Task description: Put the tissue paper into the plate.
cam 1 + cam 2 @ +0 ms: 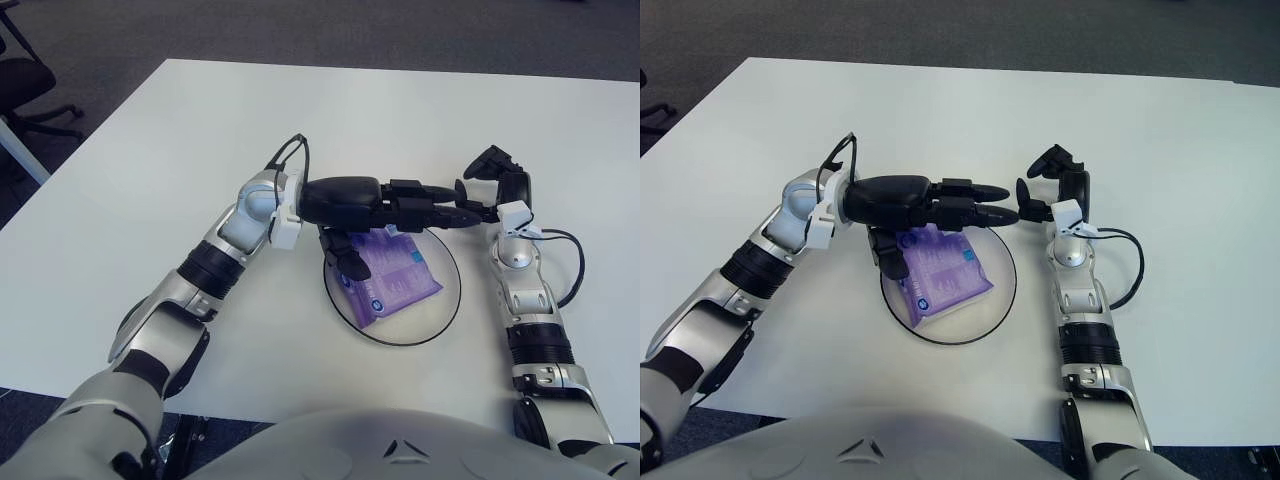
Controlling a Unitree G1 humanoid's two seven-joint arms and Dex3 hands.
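The purple tissue pack lies flat inside the clear, dark-rimmed plate near the table's front middle. My left hand hovers over the plate's far side, open. Its fingers stretch straight out to the right above the pack, and its thumb hangs down at the pack's left edge. I cannot tell whether the thumb touches the pack. My right hand shows just beyond the plate's right rim, fingers relaxed and holding nothing, close to the left hand's fingertips.
The white table stretches wide to the left and back. Its front edge runs close below the plate. An office chair stands on the carpet beyond the table's left corner.
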